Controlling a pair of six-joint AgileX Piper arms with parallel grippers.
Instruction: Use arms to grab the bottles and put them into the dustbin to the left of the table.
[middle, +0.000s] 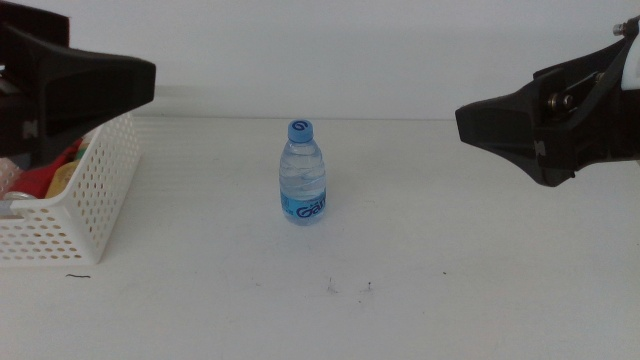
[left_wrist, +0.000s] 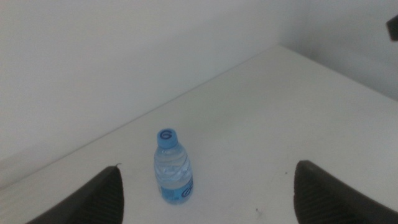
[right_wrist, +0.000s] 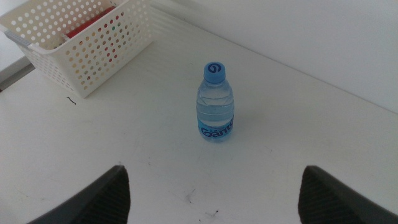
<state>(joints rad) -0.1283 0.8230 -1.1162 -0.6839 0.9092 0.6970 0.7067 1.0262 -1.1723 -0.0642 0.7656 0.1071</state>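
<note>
one water bottle left on the table

the water bottle (middle: 303, 172) stands upright mid-table (middle: 420, 280), between both pincers and apart from each. the left pincer (left_wrist: 208, 199) hangs above the dustbin (middle: 90, 200), jaws wide, empty. the right pincer (right_wrist: 214, 199) hangs opposite, also wide and empty. red and yellow items lie in the dustbin.

water bottle (middle: 302, 172) alone mid-table (middle: 450, 280), open room all round, dustbin (middle: 85, 200) well apart left, seemingly part-filled

wall (middle: 350, 55): plain white, meets the far edge of the work surface | light: soft, even, faint shadows
</note>
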